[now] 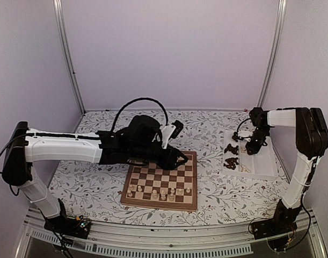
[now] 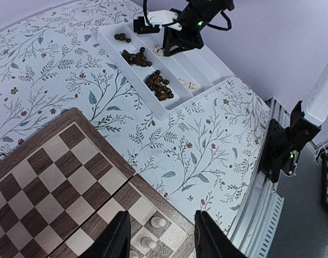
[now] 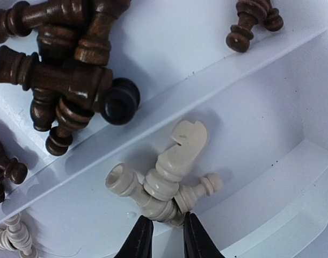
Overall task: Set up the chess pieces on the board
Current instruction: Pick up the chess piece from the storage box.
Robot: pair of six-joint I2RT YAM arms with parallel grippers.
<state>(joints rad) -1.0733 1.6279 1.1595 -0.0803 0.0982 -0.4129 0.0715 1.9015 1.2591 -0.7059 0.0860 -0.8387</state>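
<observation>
Left pincer stands apart, empty, over the board's right side. Right pincer, narrowly parted, meets pale chess pieces in the tray; grip unclear.

Bright, even diffuse light, soft shadows beneath chess pieces, top view slightly soft

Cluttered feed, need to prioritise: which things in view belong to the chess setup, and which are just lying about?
Job:
board
standing pale pieces on its near rows
dark pieces heaped in the white tray
loose pale pieces lying in that tray

Just there:
floral table cover
metal frame posts
</observation>
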